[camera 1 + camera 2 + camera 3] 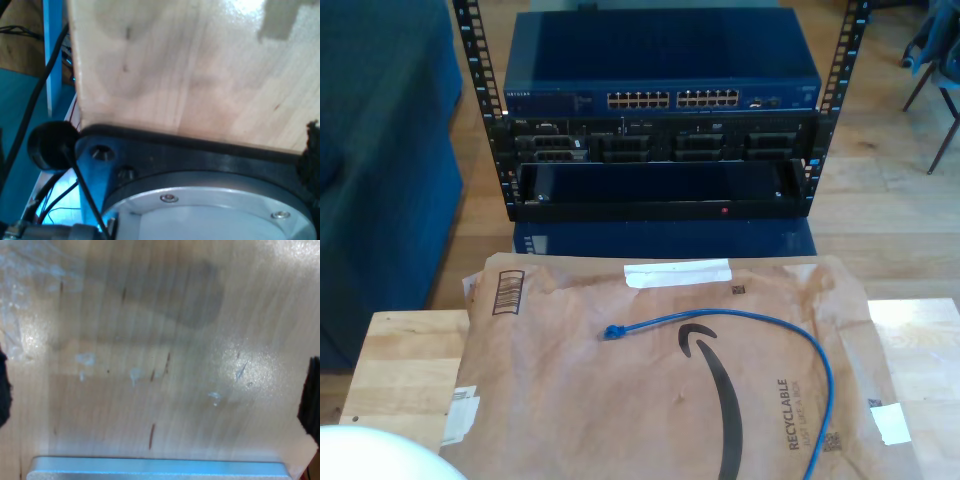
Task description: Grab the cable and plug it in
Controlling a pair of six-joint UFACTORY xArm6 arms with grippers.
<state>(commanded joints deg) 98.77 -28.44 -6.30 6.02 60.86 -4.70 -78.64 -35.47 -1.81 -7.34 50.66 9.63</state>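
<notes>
The cable (775, 335) lay loose on a brown paper mailer (660, 400) spread over the wooden surface (405, 365). One blue plug (612, 331) rested near the mailer's middle, toward the exterior view's left. From there the cable ran rightward in a shallow arc, then curved down toward the near edge at the exterior view's right, where it left the picture. Nothing touched it.

Beyond the surface, at the far side, stood a rack (660, 110). A blue network switch (660, 70) sat in its top slot, showing two rows of ports (672, 99) on its front. Dark units sat below it, then an open black bay.

The first wrist view looked along bare light wood (200, 70), with a dark base plate (200, 155) and a silver ring (210, 210) beneath, and black wires to one side. The second wrist view looked down on scuffed, glossy wood (160, 365) with a pale metal edge (155, 467). Dark shapes sat at the borders of both wrist views; whether the jaws of my first gripper or my second gripper were apart or together could not be told.
</notes>
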